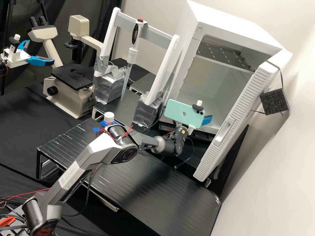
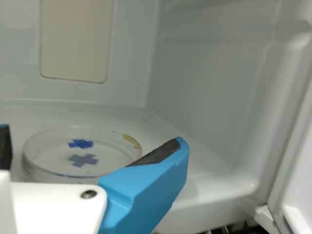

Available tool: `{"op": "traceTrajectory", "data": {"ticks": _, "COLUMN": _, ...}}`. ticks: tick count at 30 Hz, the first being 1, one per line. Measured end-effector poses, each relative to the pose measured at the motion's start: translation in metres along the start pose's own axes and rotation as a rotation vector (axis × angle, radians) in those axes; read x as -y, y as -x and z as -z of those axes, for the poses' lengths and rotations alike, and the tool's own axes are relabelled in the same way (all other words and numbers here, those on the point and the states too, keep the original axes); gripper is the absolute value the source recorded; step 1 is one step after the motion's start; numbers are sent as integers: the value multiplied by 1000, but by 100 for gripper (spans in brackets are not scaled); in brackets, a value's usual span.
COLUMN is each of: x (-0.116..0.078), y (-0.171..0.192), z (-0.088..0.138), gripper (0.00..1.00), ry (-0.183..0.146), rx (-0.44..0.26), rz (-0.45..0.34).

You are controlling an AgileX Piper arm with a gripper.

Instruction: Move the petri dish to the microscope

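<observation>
White incubator floor [image 2: 158, 134] bears the petri dish [image 2: 82, 163], the gripper [image 1: 207, 120] closed, a label [image 1: 69, 177] on the arm [image 1: 95, 149].

A black cloth-covered bench [image 1: 19, 137] is supporting a cream-and-black microscope [image 1: 67, 98] at 10 o'clock and a black, ribbed platform [image 1: 124, 173]; a white-capped bottle [image 1: 109, 117] is standing near the platform's 11 o'clock edge. A white chamber floor [image 2: 117, 117] is carrying a clear, round petri dish [image 2: 63, 152].

One arm [image 1: 93, 149], dark grey with paler panels; whitish label [image 1: 69, 177] on the lower link. Red and black cables [image 1: 104, 132] run at the elbow [image 1: 124, 153]. Pale ring [image 1: 160, 145] and small orange sticker [image 1: 183, 131] mark the wrist. Gripper [image 1: 207, 120]: white housing [image 2: 53, 207], dark screw [image 2: 88, 194]; bright blue fingers [image 2: 146, 187], black pads [image 2: 157, 152].
</observation>
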Motion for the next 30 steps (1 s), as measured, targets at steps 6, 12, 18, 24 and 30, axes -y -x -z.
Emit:
{"op": "traceTrajectory", "data": {"ticks": 6, "x": -1, "y": -1, "z": 1, "gripper": 0, "ry": 11, "rx": 1, "rz": 3}}
{"op": "traceTrajectory", "data": {"ticks": 12, "x": -2, "y": -1, "z": 1, "gripper": 0, "ry": 18, "rx": -2, "rz": 5}}
{"op": "traceTrajectory", "data": {"ticks": 18, "x": -2, "y": -1, "z": 1, "gripper": 0, "ry": 19, "rx": -2, "rz": 6}}
{"op": "traceTrajectory", "data": {"ticks": 24, "x": -2, "y": -1, "z": 1, "gripper": 0, "ry": 21, "rx": -3, "rz": 8}}
{"op": "traceTrajectory", "data": {"ticks": 30, "x": -5, "y": -1, "z": 3, "gripper": 0, "ry": 32, "rx": 14, "rz": 11}}
